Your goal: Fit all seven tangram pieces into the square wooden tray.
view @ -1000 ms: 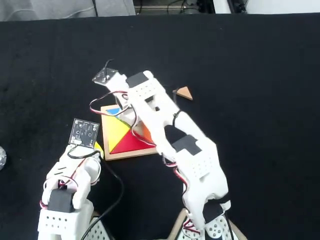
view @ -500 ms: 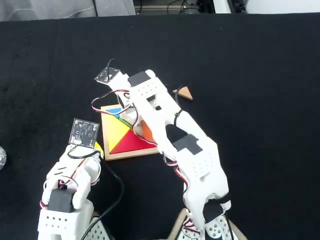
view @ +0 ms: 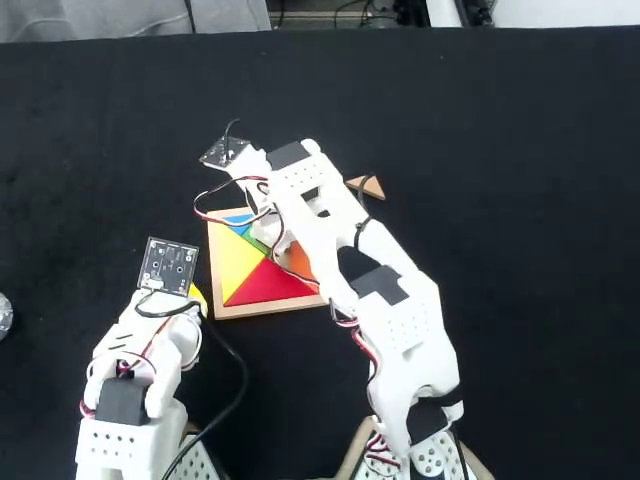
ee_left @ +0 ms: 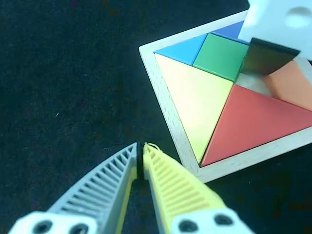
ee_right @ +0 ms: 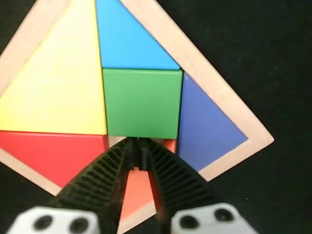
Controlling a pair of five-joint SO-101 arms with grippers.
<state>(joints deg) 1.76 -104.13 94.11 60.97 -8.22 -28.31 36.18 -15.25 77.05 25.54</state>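
Note:
The square wooden tray (view: pixel 262 309) lies at mid-table holding a yellow triangle (view: pixel 237 262), a red triangle (view: pixel 270 288), a green square (ee_right: pixel 141 101), a light blue triangle (ee_right: pixel 127 39), a dark blue piece (ee_right: pixel 204 122) and an orange piece (ee_left: pixel 290 83). My right gripper (ee_right: pixel 136 142) is shut with nothing in it, its tips low over the seam at the green square's edge. A small brown triangle (view: pixel 369 186) lies loose on the cloth, right of the tray. My left gripper (ee_left: pixel 143 146) is shut, low over the cloth beside the tray's near left rim (ee_left: pixel 165 107).
The table is covered by a black cloth (view: pixel 520 150) with free room all around the tray. The right arm (view: pixel 330 240) leans across the tray's right half and hides part of it in the high view. A small metallic object (view: pixel 3 315) sits at the far left edge.
The right arm has swung a little to the right over the tray, and the tray has shifted slightly right with it. The left arm has stayed still.

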